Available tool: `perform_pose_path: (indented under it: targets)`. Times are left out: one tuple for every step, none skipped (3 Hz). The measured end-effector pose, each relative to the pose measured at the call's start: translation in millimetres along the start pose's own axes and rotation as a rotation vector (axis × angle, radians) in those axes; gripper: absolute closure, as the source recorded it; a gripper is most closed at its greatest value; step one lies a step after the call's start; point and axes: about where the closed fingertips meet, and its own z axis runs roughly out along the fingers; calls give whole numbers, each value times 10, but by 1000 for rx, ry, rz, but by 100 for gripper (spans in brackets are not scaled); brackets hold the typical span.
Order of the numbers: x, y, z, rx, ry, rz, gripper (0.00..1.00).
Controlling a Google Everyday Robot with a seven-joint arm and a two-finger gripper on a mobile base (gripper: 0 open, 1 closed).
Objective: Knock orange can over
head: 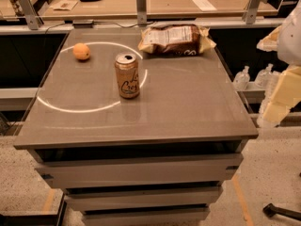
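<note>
Roughly mid-bench (197, 112) stood the orange can (127, 75), upright, long axis vertical. Gripper (281, 97) hung well right of the can, beyond the bench edge; it was wide open. Orange fruit (81, 51) behind-left of can, snack bag (176, 39) behind-right, both apart. Nothing lay between can and gripper; a leftward sweep looked workable.

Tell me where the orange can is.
In the camera view, the orange can stands upright left of middle on the table, between the orange fruit and the snack bag; the gripper hangs beyond its right edge.
</note>
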Motion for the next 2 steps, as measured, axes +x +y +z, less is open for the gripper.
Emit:
perform_pose_path:
  targets:
    - [0, 0, 0, 0, 0, 0, 0]
    - [-37, -9, -37, 9, -29, 6, 0]
